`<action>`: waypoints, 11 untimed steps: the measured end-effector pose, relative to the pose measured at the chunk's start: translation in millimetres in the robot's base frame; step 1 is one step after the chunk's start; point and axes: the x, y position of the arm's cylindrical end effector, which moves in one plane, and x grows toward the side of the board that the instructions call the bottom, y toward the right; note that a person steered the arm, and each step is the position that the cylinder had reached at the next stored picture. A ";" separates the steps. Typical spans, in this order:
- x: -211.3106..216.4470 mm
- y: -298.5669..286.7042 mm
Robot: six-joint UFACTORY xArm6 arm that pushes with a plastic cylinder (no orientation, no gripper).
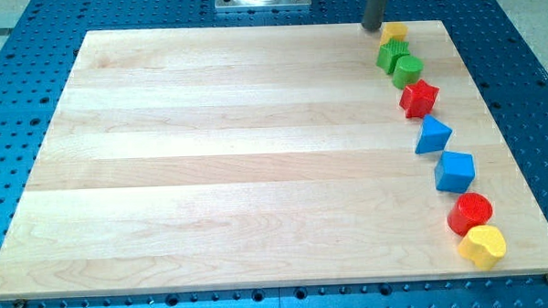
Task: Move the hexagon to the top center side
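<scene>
Eight blocks are curving down the board's (210, 156) right side; the yellow hexagon (395, 30) is sitting topmost, near the top right corner, the rod's tip (373, 28) touching its left, holding nothing.

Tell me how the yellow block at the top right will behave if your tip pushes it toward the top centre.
The yellow block sits flat on the smooth wooden board, so it should slide, not roll or tip. It looks small and probably light. My tip is right at its left side, the wrong side for a leftward push. It touches the green block below, which may get dragged.
</scene>
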 end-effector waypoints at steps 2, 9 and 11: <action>0.1 18.0; 47.3 96.8; 49.0 45.5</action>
